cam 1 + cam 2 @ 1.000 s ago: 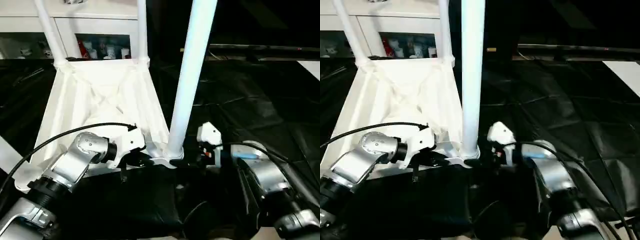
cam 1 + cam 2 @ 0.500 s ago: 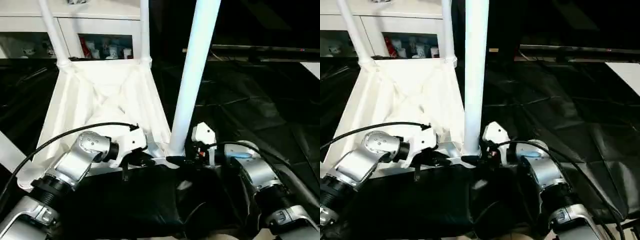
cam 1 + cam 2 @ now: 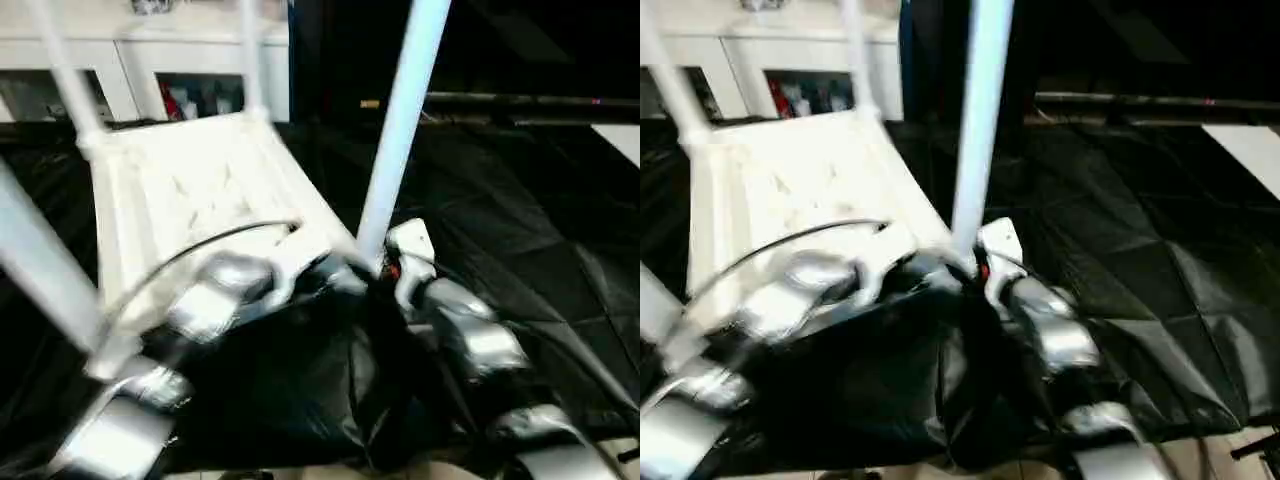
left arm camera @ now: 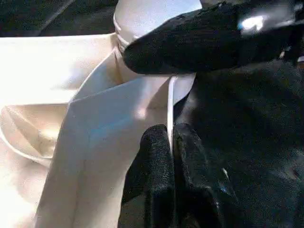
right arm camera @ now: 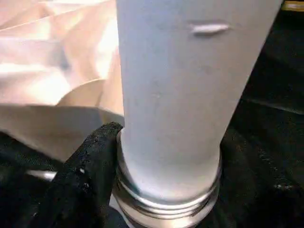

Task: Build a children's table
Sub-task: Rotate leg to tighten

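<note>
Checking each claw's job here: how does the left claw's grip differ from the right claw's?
The left claw pinches the thin edge of the white plastic upturned tabletop, fingers nearly together. The right claw wraps the threaded base of the thick white tube leg, fingers spread wide around it. Both have black fingers and grip at the same near corner.

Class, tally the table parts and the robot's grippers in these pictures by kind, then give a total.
white tabletop: 1
white legs: 4
grippers, left gripper and right gripper: 2
Total: 7
</note>
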Motion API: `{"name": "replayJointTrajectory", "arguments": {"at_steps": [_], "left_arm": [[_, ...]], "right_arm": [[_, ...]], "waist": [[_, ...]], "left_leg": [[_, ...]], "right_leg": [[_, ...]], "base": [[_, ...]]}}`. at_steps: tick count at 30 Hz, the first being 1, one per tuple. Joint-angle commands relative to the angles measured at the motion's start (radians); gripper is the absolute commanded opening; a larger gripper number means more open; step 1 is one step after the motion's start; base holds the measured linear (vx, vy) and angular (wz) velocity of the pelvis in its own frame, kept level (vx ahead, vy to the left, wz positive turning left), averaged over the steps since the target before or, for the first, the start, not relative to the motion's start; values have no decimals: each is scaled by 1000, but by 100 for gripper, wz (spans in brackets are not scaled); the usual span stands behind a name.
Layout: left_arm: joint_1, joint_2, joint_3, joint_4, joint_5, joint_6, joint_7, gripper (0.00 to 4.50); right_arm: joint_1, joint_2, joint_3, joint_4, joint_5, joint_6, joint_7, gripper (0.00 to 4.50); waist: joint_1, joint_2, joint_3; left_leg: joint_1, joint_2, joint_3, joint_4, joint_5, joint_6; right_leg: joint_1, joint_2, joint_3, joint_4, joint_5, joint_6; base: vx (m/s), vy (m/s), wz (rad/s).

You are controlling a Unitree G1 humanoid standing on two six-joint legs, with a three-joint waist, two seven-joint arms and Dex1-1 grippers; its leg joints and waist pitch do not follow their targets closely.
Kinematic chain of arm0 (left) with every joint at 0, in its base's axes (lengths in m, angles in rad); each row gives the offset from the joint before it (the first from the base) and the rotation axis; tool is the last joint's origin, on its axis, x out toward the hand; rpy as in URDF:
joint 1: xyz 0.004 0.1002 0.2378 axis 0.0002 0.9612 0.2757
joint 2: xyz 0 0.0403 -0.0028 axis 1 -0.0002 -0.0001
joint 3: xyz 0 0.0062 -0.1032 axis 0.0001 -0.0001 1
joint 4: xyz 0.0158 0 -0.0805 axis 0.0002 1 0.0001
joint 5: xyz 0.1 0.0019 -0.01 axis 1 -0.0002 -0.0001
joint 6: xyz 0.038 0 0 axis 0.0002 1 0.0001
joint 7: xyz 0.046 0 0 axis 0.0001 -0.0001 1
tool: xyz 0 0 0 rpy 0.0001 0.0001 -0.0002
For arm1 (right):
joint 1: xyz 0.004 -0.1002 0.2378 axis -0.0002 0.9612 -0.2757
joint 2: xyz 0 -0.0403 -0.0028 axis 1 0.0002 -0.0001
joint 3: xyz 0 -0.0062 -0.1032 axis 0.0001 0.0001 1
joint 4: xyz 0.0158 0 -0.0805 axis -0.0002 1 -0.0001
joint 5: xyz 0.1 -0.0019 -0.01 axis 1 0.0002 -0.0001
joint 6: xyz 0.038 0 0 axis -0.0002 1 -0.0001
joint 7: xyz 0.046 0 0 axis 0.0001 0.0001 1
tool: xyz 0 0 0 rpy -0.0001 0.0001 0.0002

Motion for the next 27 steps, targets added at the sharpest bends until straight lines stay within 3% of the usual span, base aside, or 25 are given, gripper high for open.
{"name": "replayJointTrajectory", "arguments": {"at_steps": [1,2,8,10,11,12,14,16,18,20,21,22,27], "left_arm": [[-30,-34,24,35,17,-31,73,0],[-39,-40,22,46,25,-38,70,0],[-16,5,-9,9,31,-94,-44,0],[-2,28,-18,-13,20,-121,-100,0],[11,44,-18,-36,5,-136,-147,0],[19,50,-14,-49,-8,-153,-178,0],[58,100,-14,-125,-55,-184,-318,0],[73,134,-21,-154,-71,-183,-390,0],[86,160,-18,-175,-100,-188,-464,0],[89,170,-15,-182,-112,-184,-495,0],[91,188,-17,-189,-119,-186,-534,0],[91,200,-20,-190,-118,-191,-554,0],[86,223,-16,-181,-104,-206,-580,0]], "right_arm": [[10,55,34,34,14,7,33,273],[7,66,48,27,5,-12,56,329],[10,32,33,-27,39,-41,152,388],[19,1,33,-60,54,-53,204,392],[31,-30,41,-96,69,-42,274,392],[39,-48,48,-114,74,-37,313,392],[82,-151,100,-205,86,-15,502,392],[100,-201,119,-246,103,9,594,392],[113,-247,138,-276,103,17,662,392],[117,-268,146,-285,97,17,691,392],[120,-285,151,-292,95,19,720,392],[120,-292,152,-295,95,23,732,392],[108,-294,158,-297,102,35,744,392]], "waist": [[-8,7,-63],[-6,8,-64],[-7,8,-64],[-5,7,-65],[-4,12,-68],[-2,8,-69],[2,10,-70],[1,4,-72],[9,6,-72],[11,5,-72],[10,-9,-71],[14,-2,-70],[11,-8,-63]], "left_leg": [[30,86,-63,-85,-327,-49],[31,86,-62,-84,-326,-47],[23,87,-63,-87,-310,-30],[22,88,-61,-86,-294,-20],[21,89,-60,-85,-276,-16],[20,90,-58,-84,-263,-5],[19,93,-56,-83,-231,8],[16,91,-50,-78,-184,39],[14,92,-47,-75,-159,49],[19,95,-45,-74,-156,52],[17,96,-44,-76,-152,52],[15,95,-46,-75,-155,47],[20,95,-48,-81,-210,12]], "right_leg": [[13,-102,60,-102,-403,-152],[12,-101,61,-101,-390,-155],[21,-103,60,-97,-365,-168],[23,-103,62,-94,-333,-174],[24,-102,62,-90,-298,-183],[28,-101,61,-87,-266,-193],[30,-99,60,-78,-210,-209],[32,-94,60,-67,-130,-234],[34,-94,58,-62,-112,-246],[28,-95,57,-61,-115,-256],[28,-95,57,-61,-118,-260],[29,-99,58,-61,-142,-257],[24,-101,61,-73,-244,-231]], "base": [[0,0,0],[0,0,0],[0,0,0],[0,0,0],[0,0,0],[0,0,0],[0,0,0],[0,0,0],[0,0,0],[0,0,0],[0,0,0],[0,0,0],[0,0,0]]}}
